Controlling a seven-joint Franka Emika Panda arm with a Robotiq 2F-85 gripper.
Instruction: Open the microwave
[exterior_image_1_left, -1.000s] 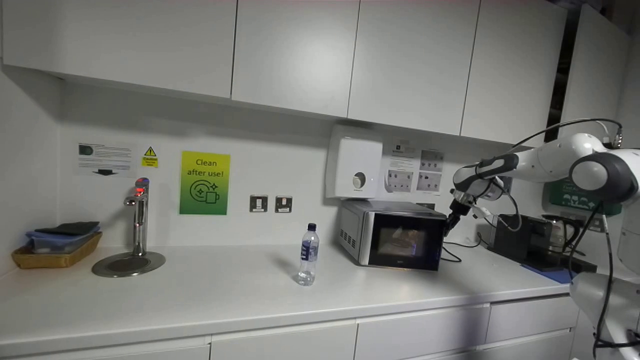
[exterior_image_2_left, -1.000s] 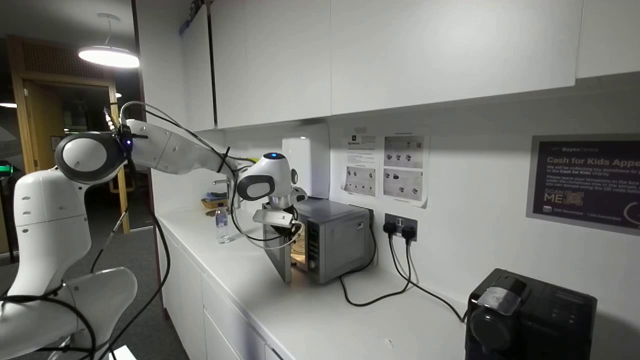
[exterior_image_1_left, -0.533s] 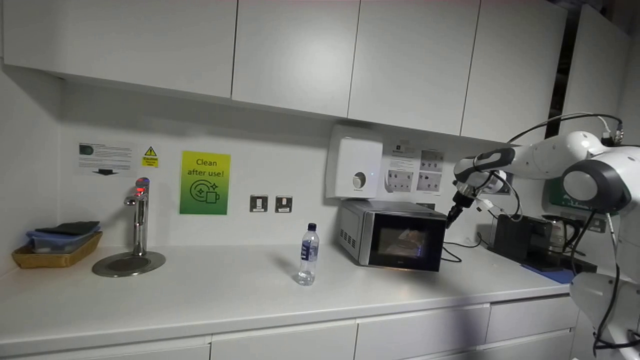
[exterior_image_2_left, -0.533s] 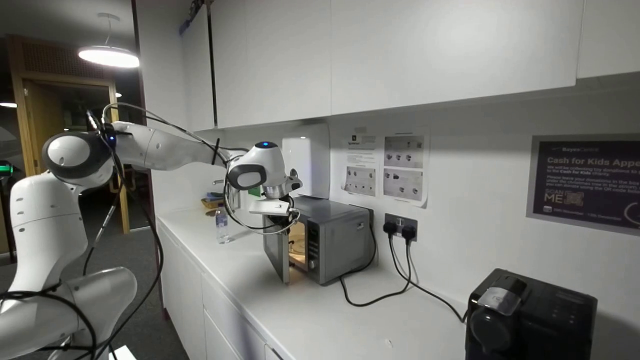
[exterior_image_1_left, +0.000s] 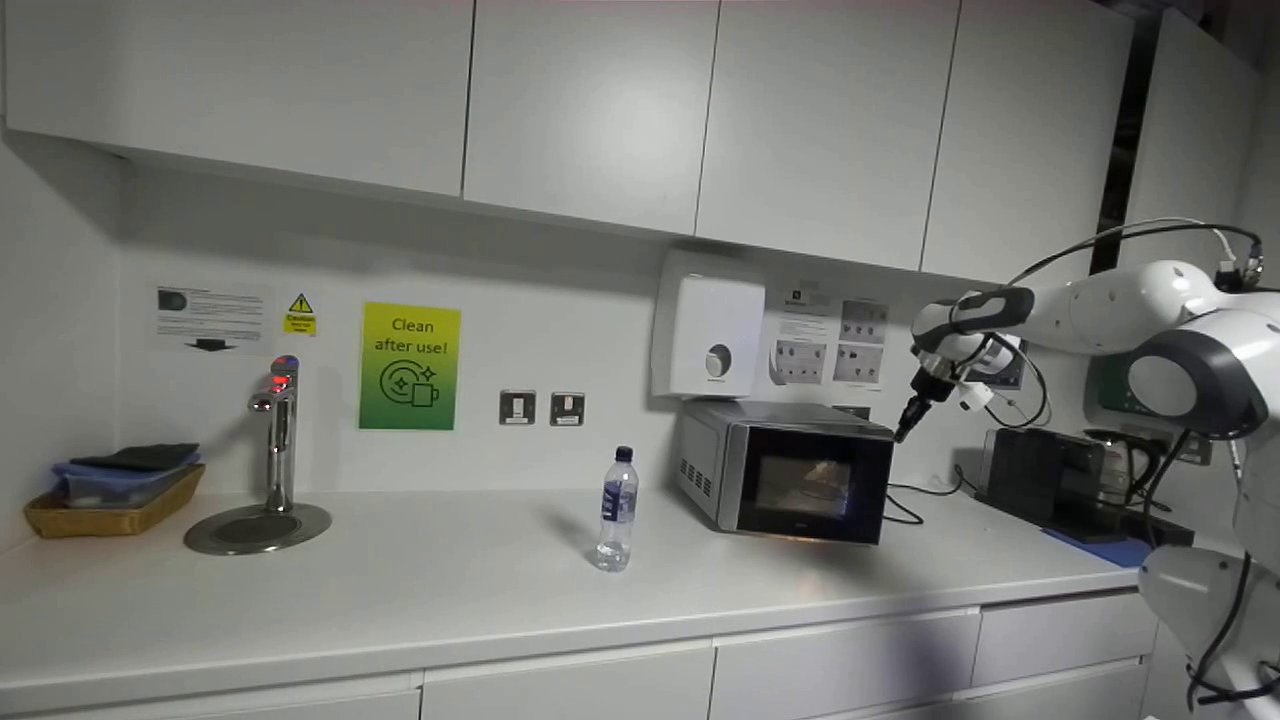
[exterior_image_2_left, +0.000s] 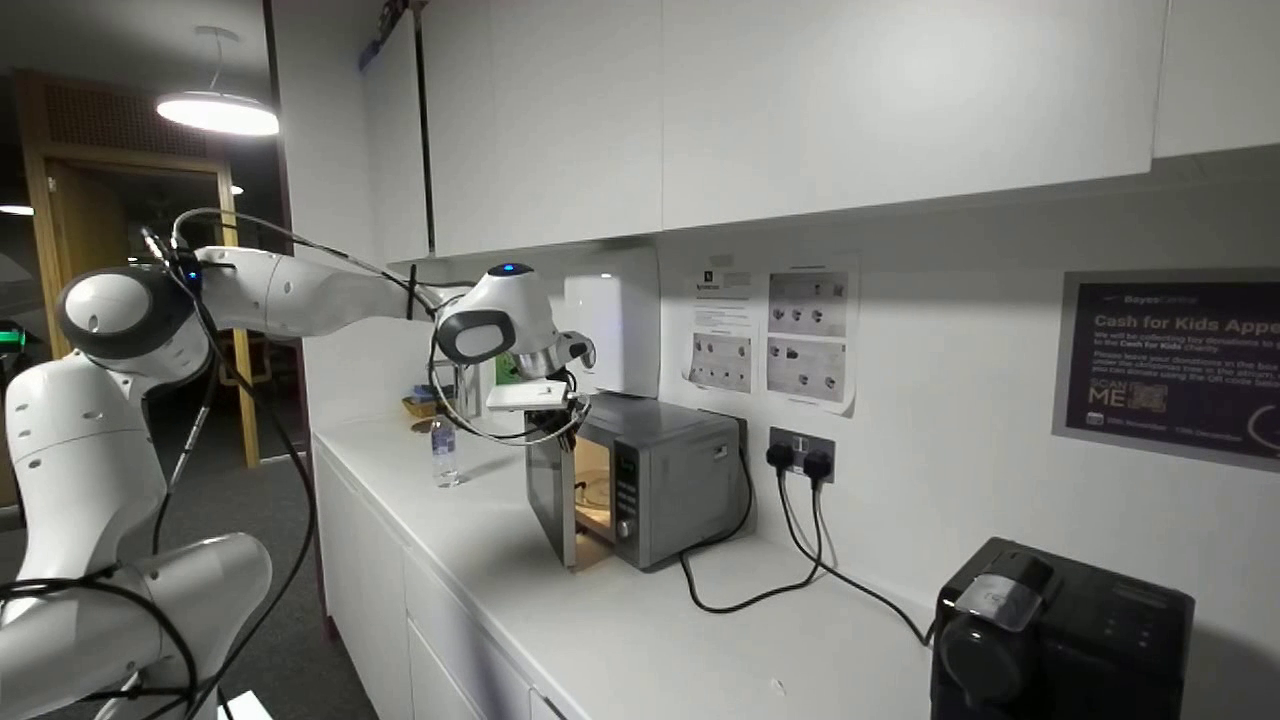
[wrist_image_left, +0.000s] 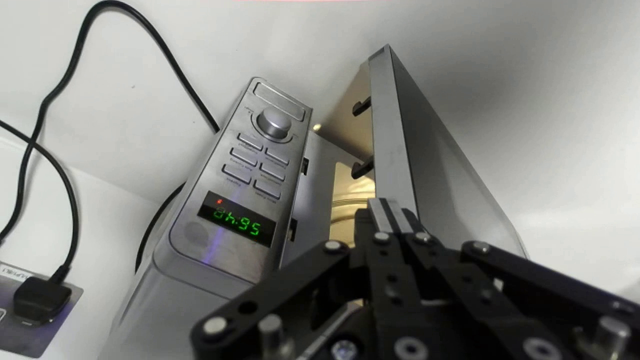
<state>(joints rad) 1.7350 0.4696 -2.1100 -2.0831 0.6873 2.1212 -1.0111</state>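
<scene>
Beside an ajar, boxy silver-grey microwave (exterior_image_2_left: 685, 485), a bent white arm (exterior_image_2_left: 330, 297) slants its black tool (wrist_image_left: 390, 215) downward, fingers (wrist_image_left: 381, 216) pressed together.

in the wrist view, the hand (wrist_image_left: 391, 209) partly hides the microwave (wrist_image_left: 255, 187); the left edge crops a socket (wrist_image_left: 25, 336).

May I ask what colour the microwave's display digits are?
The display digits are green, clearest in the wrist view.

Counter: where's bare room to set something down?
Bare: the counter between drain plate and water bottle; also between microwave and black coffee machine, in front of the cords, save a pale fleck. Crowded: around the open door, where the gripper is.
</scene>
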